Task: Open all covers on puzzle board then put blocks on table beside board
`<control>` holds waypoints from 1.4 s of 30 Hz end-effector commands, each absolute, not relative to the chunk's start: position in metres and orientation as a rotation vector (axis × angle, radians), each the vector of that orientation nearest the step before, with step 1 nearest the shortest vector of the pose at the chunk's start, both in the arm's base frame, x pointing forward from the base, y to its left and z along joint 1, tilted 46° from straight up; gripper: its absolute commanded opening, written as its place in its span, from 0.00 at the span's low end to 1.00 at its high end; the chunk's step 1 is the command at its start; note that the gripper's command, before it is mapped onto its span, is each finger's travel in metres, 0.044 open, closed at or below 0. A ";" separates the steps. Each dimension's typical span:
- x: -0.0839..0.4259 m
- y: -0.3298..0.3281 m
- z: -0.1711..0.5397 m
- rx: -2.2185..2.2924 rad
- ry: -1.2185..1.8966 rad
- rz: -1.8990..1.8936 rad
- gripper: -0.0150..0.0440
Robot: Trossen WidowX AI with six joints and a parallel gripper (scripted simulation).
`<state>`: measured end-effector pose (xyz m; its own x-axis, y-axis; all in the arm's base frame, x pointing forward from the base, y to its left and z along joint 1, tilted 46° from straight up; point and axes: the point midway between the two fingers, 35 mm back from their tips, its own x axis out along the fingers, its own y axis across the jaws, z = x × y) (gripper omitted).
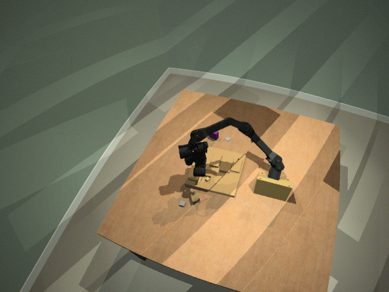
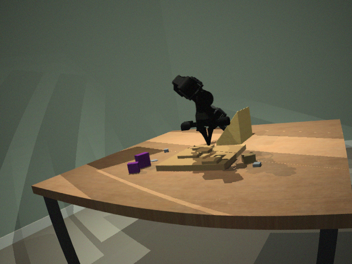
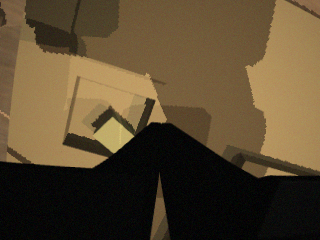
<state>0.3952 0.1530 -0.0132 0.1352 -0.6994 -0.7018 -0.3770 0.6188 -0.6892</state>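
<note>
The tan puzzle board [image 1: 224, 189] [image 2: 181, 168] [image 3: 42, 95] lies on the table with several raised tan covers. One cover [image 2: 210, 159] lies near its front right corner in the exterior view. The wrist view shows a square outline around a small pale yellow piece [image 3: 114, 135], turned like a diamond; whether it is a block or a knob I cannot tell. My gripper [image 2: 208, 143] [image 3: 159, 132] is shut and empty, above the board; the top view hides its fingertips. A tan block [image 1: 195, 198] [image 2: 248, 158] rests on the table beside the board.
Purple blocks [image 1: 214, 135] [image 2: 142, 159] [image 2: 133, 167] stand beyond the board's opposite side, near a pale flat piece [image 1: 227, 139] [image 2: 154, 160]. A grey-blue piece [image 1: 182, 204] [image 2: 256, 164] lies by the tan block. The wedge-shaped arm base [image 1: 271, 189] [image 2: 246, 127] stands behind.
</note>
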 end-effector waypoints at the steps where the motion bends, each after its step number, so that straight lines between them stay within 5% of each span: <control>1: 0.391 0.141 0.002 -1.059 1.511 -0.204 0.25; 28: 0.299 0.048 0.081 -1.943 1.623 0.785 0.25; 42: 0.296 0.045 0.081 -1.963 1.621 0.812 0.25</control>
